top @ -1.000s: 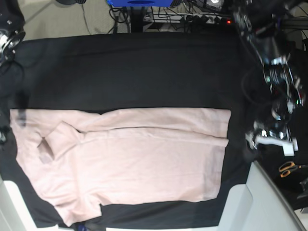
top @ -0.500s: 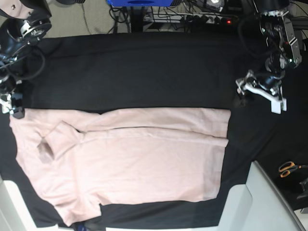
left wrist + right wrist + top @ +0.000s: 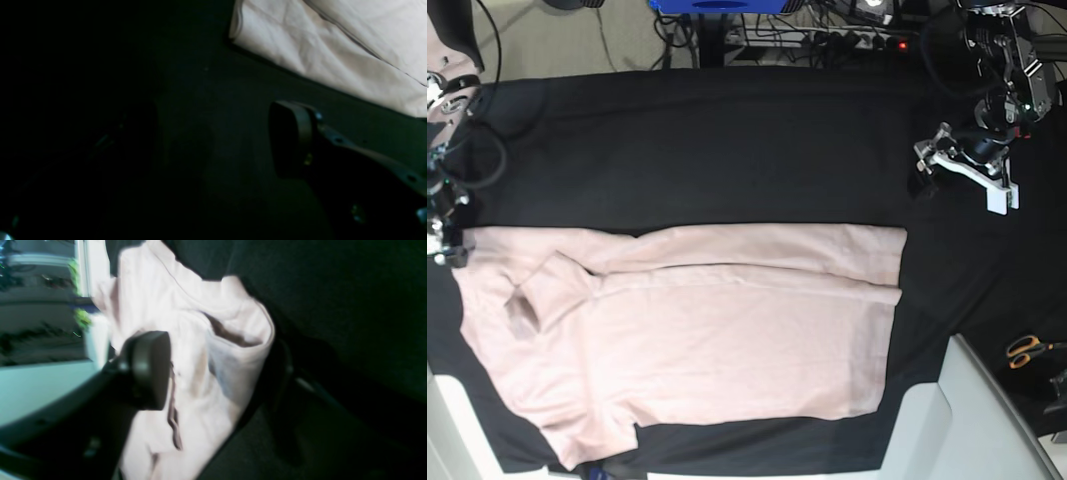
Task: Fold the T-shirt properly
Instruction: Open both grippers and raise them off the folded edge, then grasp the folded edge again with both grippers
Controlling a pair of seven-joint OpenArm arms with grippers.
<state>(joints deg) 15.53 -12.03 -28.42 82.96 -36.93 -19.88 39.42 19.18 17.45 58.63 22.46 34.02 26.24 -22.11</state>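
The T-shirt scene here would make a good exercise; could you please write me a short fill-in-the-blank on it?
1. The T-shirt is pale ____.
2. It lies on a ____ cloth.
3. The right gripper has ____ fabric between its fingers.
4. The left gripper is over bare cloth, ____ the T-shirt.

Missing words: pink; black; T-shirt; apart from

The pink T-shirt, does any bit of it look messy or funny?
Yes. The T-shirt lies mostly flat on the black cloth, but one sleeve near the collar end is flipped over onto the body and bunched, and a strip along the upper edge is doubled over.
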